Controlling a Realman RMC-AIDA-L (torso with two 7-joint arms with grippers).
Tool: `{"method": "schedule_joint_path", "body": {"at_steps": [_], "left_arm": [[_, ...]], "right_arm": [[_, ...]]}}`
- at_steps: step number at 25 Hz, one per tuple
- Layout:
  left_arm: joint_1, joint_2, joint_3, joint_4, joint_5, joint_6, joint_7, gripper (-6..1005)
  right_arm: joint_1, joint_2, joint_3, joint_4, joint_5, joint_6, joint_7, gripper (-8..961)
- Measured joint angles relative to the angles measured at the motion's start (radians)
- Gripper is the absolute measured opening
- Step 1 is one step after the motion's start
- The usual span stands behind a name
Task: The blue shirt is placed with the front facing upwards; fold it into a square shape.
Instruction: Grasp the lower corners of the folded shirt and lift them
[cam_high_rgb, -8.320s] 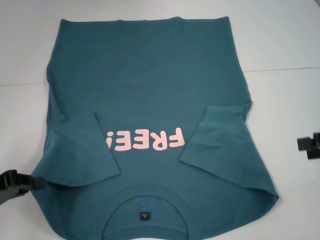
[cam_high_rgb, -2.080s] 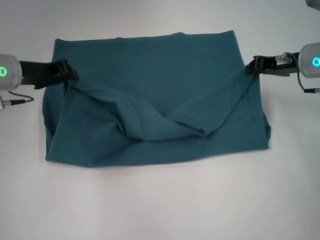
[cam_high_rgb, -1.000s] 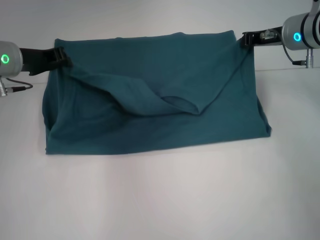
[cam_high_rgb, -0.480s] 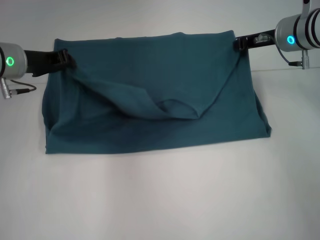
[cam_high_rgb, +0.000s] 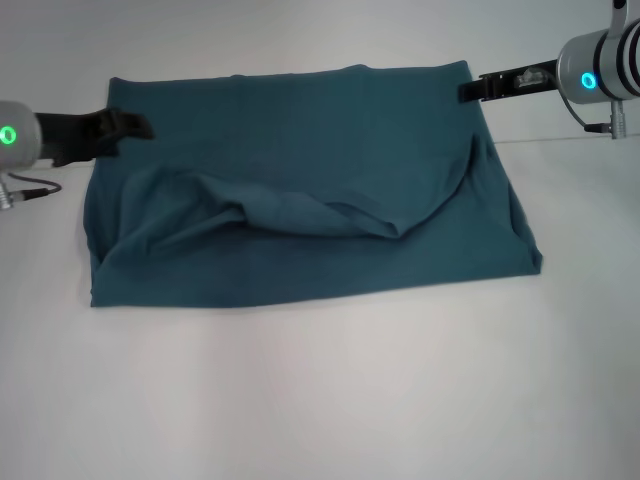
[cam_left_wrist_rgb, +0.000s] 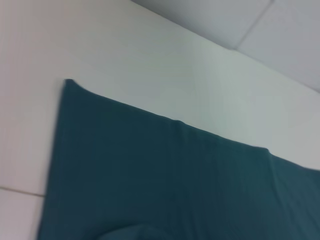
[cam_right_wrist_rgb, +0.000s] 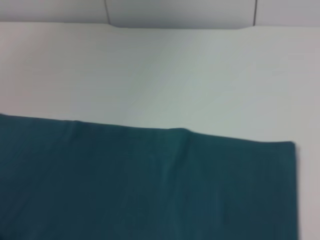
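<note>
White table (cam_high_rgb: 330, 400) carries the dark teal-blue cotton shirt (cam_high_rgb: 300, 190), folded crosswise, long axis running between the released left gripper (cam_high_rgb: 128, 125) and right gripper (cam_high_rgb: 470, 91) at its far corners.

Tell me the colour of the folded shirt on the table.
The blue shirt is a plain dark teal-blue, with no lettering showing now. The head view shows it best.

The left tool (cam_high_rgb: 135, 126) reaches in from the far left edge, its dark fingers pointing right, and its silver wrist shows a green light. The right tool (cam_high_rgb: 468, 90) reaches in from the far right, pointing left, and its wrist glows blue.
</note>
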Motion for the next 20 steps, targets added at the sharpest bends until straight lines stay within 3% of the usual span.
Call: {"method": "schedule_joint_path", "body": {"at_steps": [5, 9, 12, 16, 20], "left_arm": [[0.066, -0.004, -0.049, 0.05, -0.05, 0.023, -0.024, 547], [0.148, -0.016, -0.042, 0.095, -0.159, 0.085, -0.007, 640], [0.201, -0.032, -0.04, 0.133, -0.215, 0.135, 0.009, 716], [0.254, -0.049, -0.04, 0.169, -0.257, 0.196, 0.028, 740], [0.273, -0.041, -0.039, 0.167, -0.258, 0.263, 0.065, 738]], "right_arm": [[-0.071, 0.008, 0.027, -0.132, 0.084, -0.162, -0.013, 592], [-0.215, 0.034, 0.042, -0.275, 0.269, -0.331, -0.074, 732], [-0.321, 0.039, 0.047, -0.328, 0.429, -0.45, -0.127, 848], [-0.436, 0.031, 0.095, -0.332, 0.599, -0.611, -0.187, 862], [-0.495, 0.028, 0.168, -0.329, 0.649, -0.725, -0.206, 863]]}}
